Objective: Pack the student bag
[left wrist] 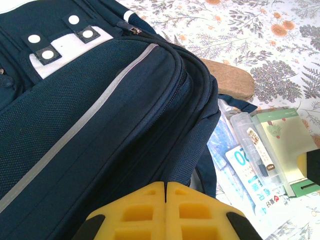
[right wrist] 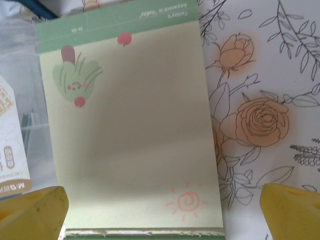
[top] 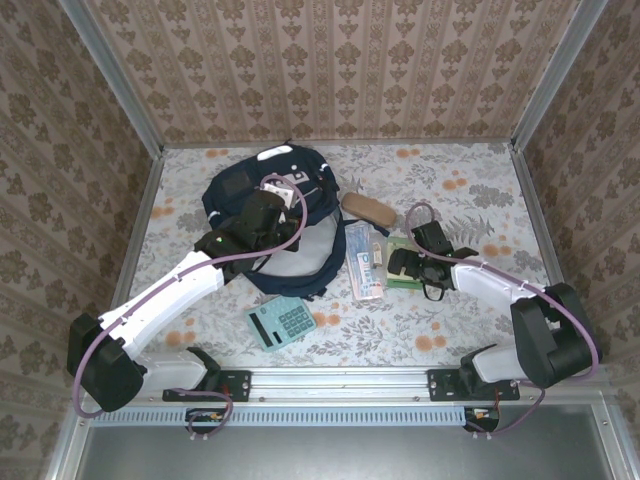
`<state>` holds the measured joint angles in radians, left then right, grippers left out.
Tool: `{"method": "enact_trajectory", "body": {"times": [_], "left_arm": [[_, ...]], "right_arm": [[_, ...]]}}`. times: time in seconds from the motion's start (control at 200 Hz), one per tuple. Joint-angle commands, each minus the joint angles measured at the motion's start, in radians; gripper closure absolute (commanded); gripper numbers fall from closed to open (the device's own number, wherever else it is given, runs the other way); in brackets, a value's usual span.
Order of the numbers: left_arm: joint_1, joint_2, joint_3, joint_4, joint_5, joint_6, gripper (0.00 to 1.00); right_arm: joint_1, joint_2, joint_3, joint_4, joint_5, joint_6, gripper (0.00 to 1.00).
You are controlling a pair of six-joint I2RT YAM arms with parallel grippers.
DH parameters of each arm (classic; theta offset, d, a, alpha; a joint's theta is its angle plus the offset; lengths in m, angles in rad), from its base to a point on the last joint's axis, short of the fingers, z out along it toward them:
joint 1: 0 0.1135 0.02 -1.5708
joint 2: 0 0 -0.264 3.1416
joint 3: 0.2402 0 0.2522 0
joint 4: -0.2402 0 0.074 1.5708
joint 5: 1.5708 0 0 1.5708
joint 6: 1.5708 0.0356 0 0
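The student bag (top: 228,192) is lying on the left of the table (top: 400,322). Above it, the left gripper (left wrist: 165,200) is squeezing its jaws together on the edge of the bag's open flap. The right gripper (right wrist: 164,207) is hanging wide open over a green notepad (right wrist: 130,125).

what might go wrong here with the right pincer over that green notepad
The open right pincer hangs over the notepad, which lies flat on the table, so the fingers may skid or lift only the top sheets. The clear pouch lies against the pad's edge, and a finger could snag it. The left pincer is shut over the student bag, holding its flap open.
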<state>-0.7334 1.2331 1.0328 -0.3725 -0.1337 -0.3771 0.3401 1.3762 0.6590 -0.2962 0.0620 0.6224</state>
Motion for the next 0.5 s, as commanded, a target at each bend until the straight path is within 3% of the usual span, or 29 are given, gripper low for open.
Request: {"method": "enact_trajectory", "body": {"times": [0.0,0.23,0.495], "left_arm": [[-0.006,-0.003,0.001,0.032,0.002,0.009,1.0],[-0.007,-0.001,0.002,0.029,0.003,0.009,1.0],[-0.005,-0.005,0.003,0.026,0.001,0.009,1.0]], "right_arm": [[0.034,0.035,0.04,-0.071,0.068,-0.022,0.01],[0.131,0.022,0.051,-0.144,0.182,0.01,0.0],[0.222,0.029,0.06,-0.196,0.229,0.079,0.0]]}}
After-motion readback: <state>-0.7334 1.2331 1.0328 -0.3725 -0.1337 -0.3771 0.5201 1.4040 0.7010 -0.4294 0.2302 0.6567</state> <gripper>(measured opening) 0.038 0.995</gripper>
